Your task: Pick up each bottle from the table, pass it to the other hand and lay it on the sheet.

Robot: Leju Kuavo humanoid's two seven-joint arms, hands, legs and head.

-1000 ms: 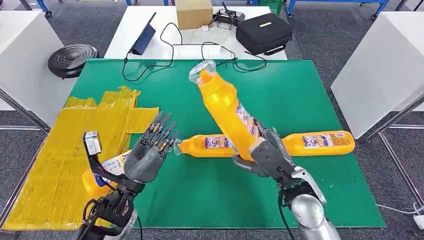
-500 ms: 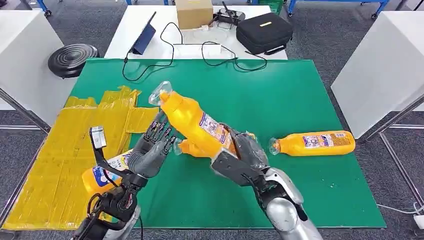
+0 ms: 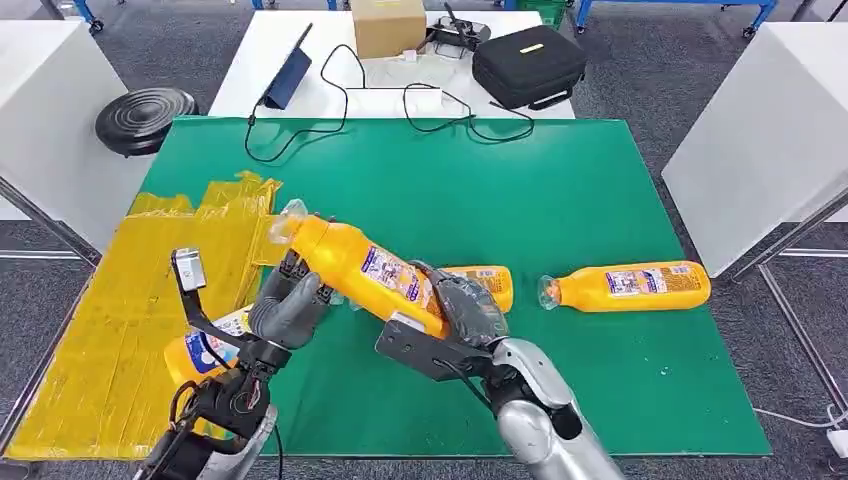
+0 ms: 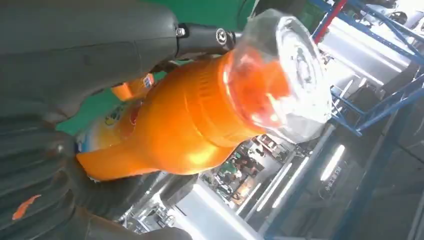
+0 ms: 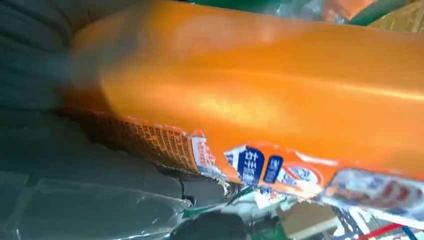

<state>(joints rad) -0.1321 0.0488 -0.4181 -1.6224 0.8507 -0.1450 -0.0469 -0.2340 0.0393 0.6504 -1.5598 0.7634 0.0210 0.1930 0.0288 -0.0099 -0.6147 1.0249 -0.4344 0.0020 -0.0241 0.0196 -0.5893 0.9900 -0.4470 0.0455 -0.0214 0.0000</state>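
Since the earlier frames the right hand point(image 3: 462, 312) has swung its orange bottle point(image 3: 365, 265) down and leftward, from nearly upright to a shallow tilt, neck toward the left hand point(image 3: 290, 305). The right hand's fingers wrap the bottle's base end; the left hand's fingers, still open, reach out behind the neck end just below the clear cap point(image 4: 287, 75), touching it, though whether they bear any weight yet I cannot tell.

The handover looks underway. To do it well, the left hand should close firmly on the shoulder before the right lets go, since the smooth body could slip.

One bottle point(image 3: 205, 345) already lies on the yellow sheet point(image 3: 120, 300), partly behind the left arm. Two more remain on the green table point(image 3: 600, 200): one point(image 3: 630, 285) to the right, another point(image 3: 490, 285) just behind the right hand.
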